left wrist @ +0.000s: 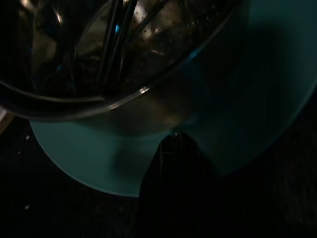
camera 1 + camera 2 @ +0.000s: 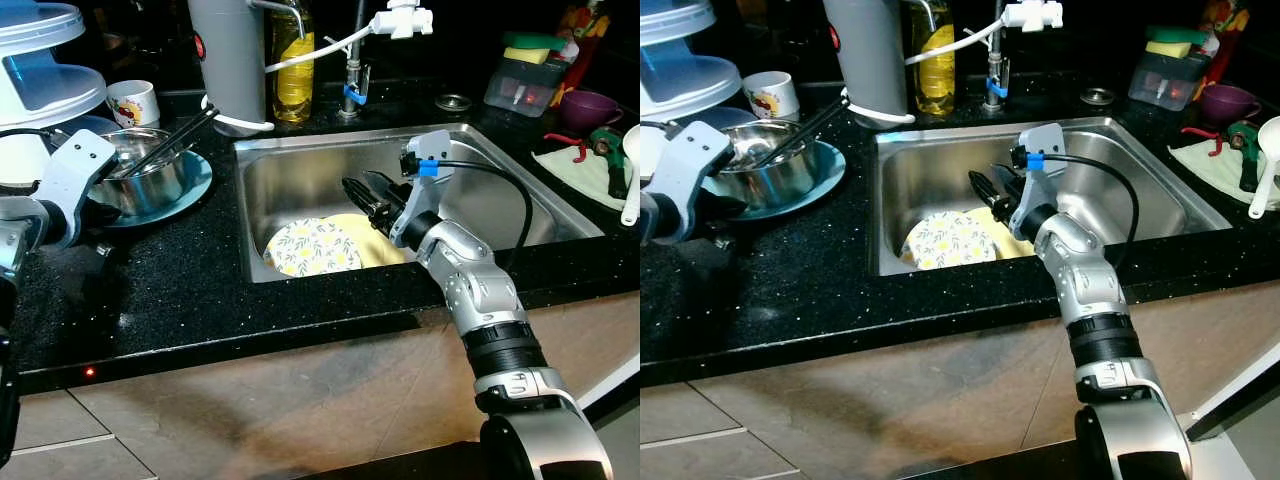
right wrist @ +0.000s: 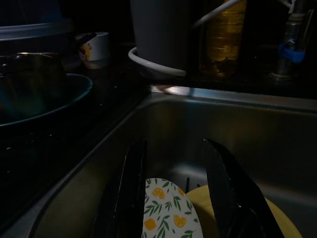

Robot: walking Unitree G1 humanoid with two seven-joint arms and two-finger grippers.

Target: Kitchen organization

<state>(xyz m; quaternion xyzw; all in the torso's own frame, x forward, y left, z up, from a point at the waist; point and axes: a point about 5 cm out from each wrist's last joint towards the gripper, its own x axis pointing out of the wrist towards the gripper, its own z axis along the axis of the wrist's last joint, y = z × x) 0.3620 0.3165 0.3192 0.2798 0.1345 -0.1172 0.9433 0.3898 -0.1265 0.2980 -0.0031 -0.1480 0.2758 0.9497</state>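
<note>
In the steel sink (image 2: 300,175) lie a floral plate (image 2: 312,247) and, partly under it, a yellow plate (image 2: 385,250). My right gripper (image 2: 358,182) hangs open above the sink, well above both plates, with nothing between its fingers (image 3: 225,183). On the counter to the left, a steel bowl (image 2: 150,175) holding dark utensils (image 2: 180,135) sits on a teal plate (image 2: 197,185). My left gripper (image 1: 173,141) is shut at that plate's near rim, its tips over the edge, under the bowl's side.
Behind the sink stand a grey cylinder (image 2: 230,60), an oil bottle (image 2: 292,60) and the tap (image 2: 350,85). A mug (image 2: 133,100) and plastic containers (image 2: 40,60) are at the far left. A sponge holder (image 2: 525,80), purple cup (image 2: 588,105) and cloth (image 2: 585,165) are on the right.
</note>
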